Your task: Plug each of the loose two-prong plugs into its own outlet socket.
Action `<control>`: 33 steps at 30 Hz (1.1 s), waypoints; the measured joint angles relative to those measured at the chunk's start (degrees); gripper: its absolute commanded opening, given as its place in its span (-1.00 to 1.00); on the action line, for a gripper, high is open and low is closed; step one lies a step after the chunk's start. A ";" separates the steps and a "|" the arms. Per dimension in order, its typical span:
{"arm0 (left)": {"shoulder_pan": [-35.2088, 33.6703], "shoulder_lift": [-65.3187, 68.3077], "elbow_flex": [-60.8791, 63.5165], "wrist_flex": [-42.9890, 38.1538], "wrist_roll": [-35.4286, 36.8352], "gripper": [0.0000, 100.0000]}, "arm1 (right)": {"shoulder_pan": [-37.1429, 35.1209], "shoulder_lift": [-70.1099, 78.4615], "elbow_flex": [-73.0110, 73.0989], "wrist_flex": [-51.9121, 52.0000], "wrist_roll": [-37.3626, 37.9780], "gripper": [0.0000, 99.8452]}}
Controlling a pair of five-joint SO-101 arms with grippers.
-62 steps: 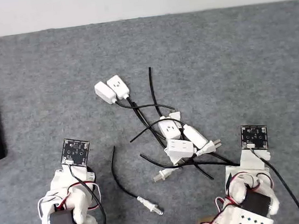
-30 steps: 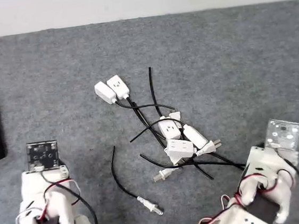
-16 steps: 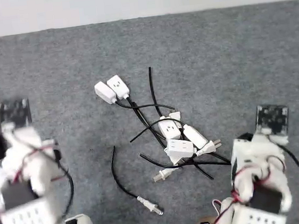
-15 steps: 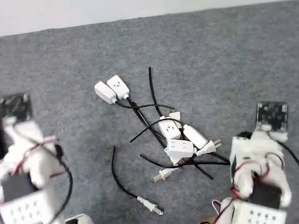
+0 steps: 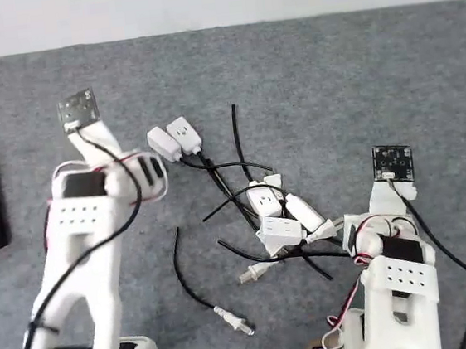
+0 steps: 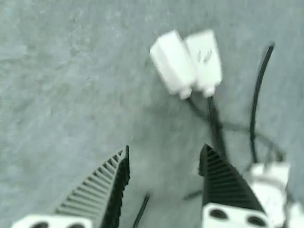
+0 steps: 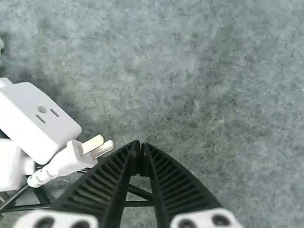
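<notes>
The left gripper [image 6: 166, 151] is hanging with its jaws half open and nothing between them. Two white plastic outlet blocks [image 6: 186, 61] are lying side by side on the grey carpet [image 5: 372, 68], out ahead of the jaw tips. The right gripper [image 7: 140, 145] is sitting with its jaws pressed together, holding nothing. A white two-prong plug [image 7: 78, 153] is lying just beside its tips, right next to a white socket block [image 7: 35, 121]. No plug looks pushed in yet, though the black cords [image 5: 241, 169] are hiding part of the pile. All the plugging is waiting to be done.
</notes>
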 measured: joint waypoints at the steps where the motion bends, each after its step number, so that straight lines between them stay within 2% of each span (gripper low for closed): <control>1: 0.44 2.11 -0.70 -2.29 1.14 -0.55 | -0.09 0.00 0.00 -0.09 0.00 -0.98; 7: 1.76 15.30 -6.77 -10.29 7.91 -0.55 | 0.18 0.09 0.00 -0.09 0.00 -0.98; 18: 0.62 42.55 -24.88 -11.78 9.49 -0.55 | -1.76 0.09 0.00 -0.09 0.26 -0.98; 22: -0.26 47.12 -31.82 -8.97 9.58 -0.55 | -2.81 0.44 0.00 -0.09 2.90 -0.98; 33: 0.88 48.44 -35.52 -7.91 9.85 -0.55 | -5.10 0.53 0.00 -0.18 3.78 -0.98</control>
